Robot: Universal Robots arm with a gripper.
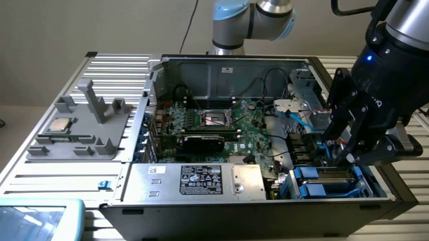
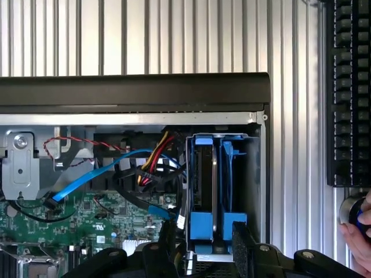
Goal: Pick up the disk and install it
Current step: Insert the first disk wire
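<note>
In the exterior view the gripper [image 1: 342, 149] hangs just above the drive cage [image 1: 362, 183], at the exterior view's right corner of the open computer case [image 1: 221, 75]; its two black fingers [image 1: 337, 118] are partly open with nothing held between them; two blue-fronted slots lie side by side in that cage; one large silver box [image 1: 194, 179] with a black label sits along the case's near edge; one small square chip [image 1: 61, 124] rests on the grey fixture [image 1: 80, 138] outside the case at the exterior view's left, well apart from the gripper. In the wrist view the jaws stand partly open, one finger on either side of the cage's blue ends, gripping nothing; whether they touch the plastic cannot be told; the disk [image 2: 204, 174] stands edge-on inside one of the two slots, with blue rails [image 2: 204, 223] at its ends; the neighbouring slot shows one blue carrier [image 2: 232, 174]; one blue flat cable [image 2: 98, 174] crosses above the green board [image 2: 69, 223]; one hand [image 2: 358, 243] of a person rests by a round knob [image 2: 348, 208] beyond the case.
</note>
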